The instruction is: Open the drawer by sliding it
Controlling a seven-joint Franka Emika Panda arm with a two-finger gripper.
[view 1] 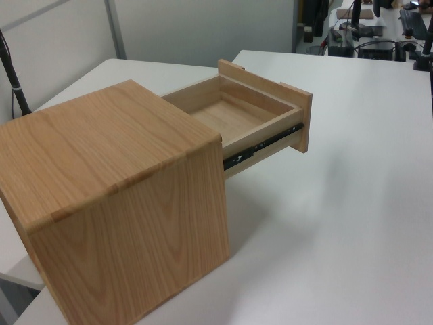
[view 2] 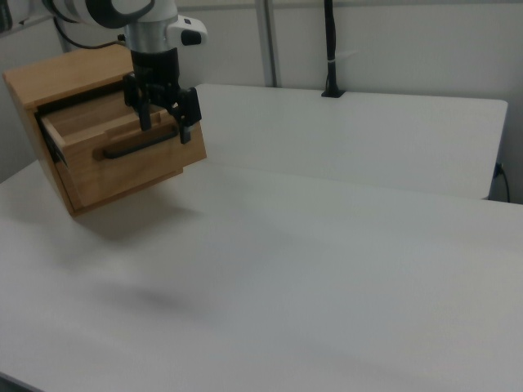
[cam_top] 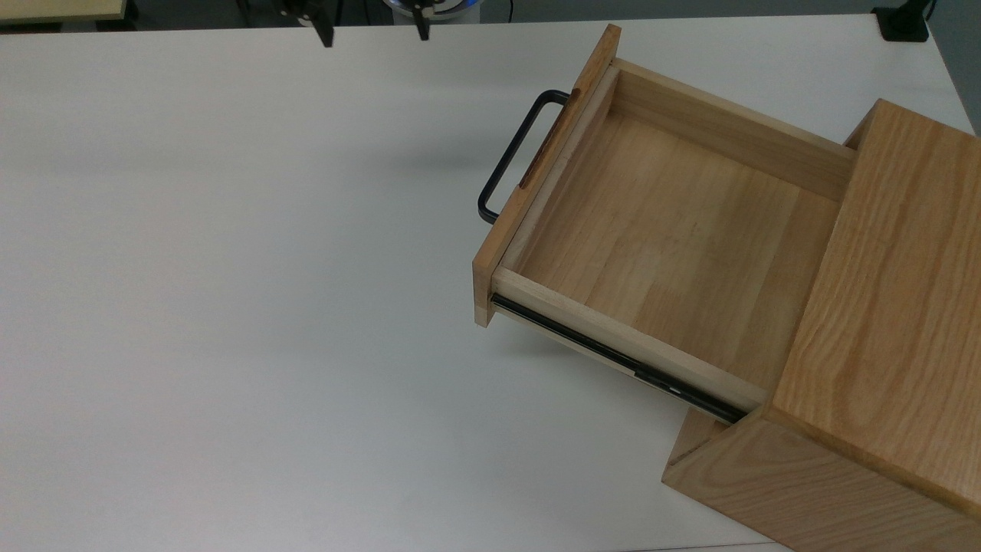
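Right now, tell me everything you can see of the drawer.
The drawer is light wood and stands pulled well out of the oak cabinet that houses it, toward the top view's left. Its flat front panel carries a black U-shaped bar handle. The pale plank inside holds nothing. A black rail runs along its side. The gripper is open and holds nothing.

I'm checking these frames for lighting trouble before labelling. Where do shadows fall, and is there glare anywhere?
Top view: the drawer casts a soft shadow on the table beneath its rail; no harsh glare. Left view: the cabinet shades the table at its base. Right view: a diffuse shadow lies under the drawer front, the claw hangs before it.
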